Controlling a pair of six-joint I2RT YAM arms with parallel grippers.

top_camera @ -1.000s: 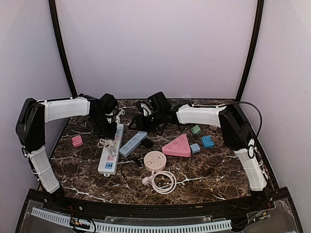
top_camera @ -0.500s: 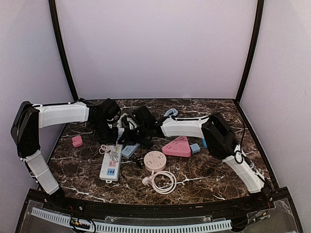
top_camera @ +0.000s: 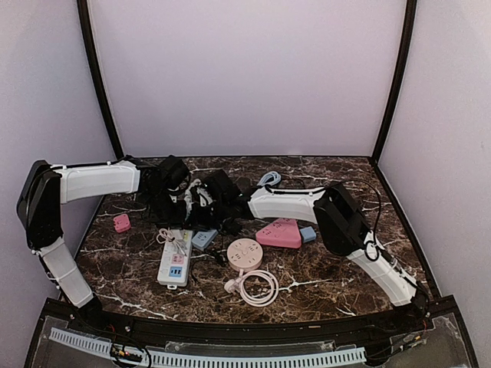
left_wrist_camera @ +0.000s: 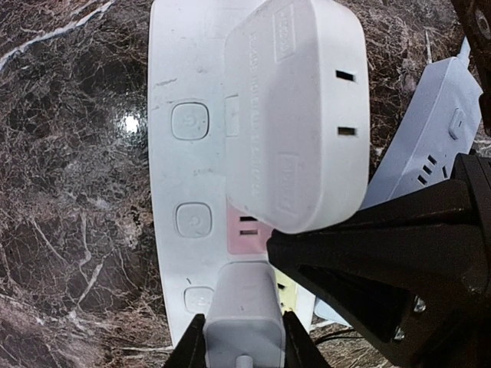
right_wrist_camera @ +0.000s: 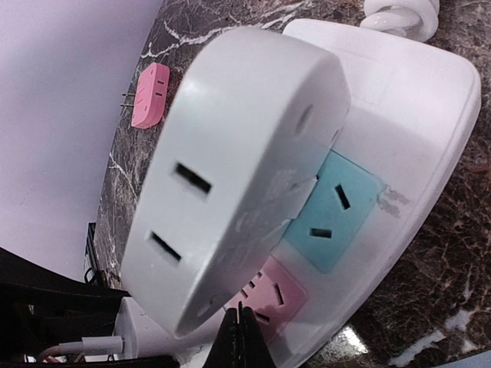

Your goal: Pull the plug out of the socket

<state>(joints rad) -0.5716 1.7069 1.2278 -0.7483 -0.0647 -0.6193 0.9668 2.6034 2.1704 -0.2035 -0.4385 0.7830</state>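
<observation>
A white power strip [left_wrist_camera: 188,176] lies on the marble; its near end shows in the top view [top_camera: 173,264]. A small white charger plug [left_wrist_camera: 244,310] sits in the strip, and my left gripper [left_wrist_camera: 244,354] is shut on it, one finger on each side. A big white adapter plug [left_wrist_camera: 295,115] sits in the strip just beyond; it also shows in the right wrist view [right_wrist_camera: 230,169]. My right gripper [right_wrist_camera: 244,337] is shut and empty, its tip against the strip [right_wrist_camera: 406,123] beside the pink socket [right_wrist_camera: 272,295]. In the top view both grippers meet over the strip's far end.
A grey-blue power strip [left_wrist_camera: 433,130] lies right of the white one. A small pink plug [top_camera: 121,222] lies at the left. A round pink socket [top_camera: 245,253] with a coiled white cable [top_camera: 257,287] and a pink triangular socket [top_camera: 280,233] lie to the right.
My right arm has swung left across the table to the white strip's far end. My left gripper has moved slightly toward the front, and so has the strip.
</observation>
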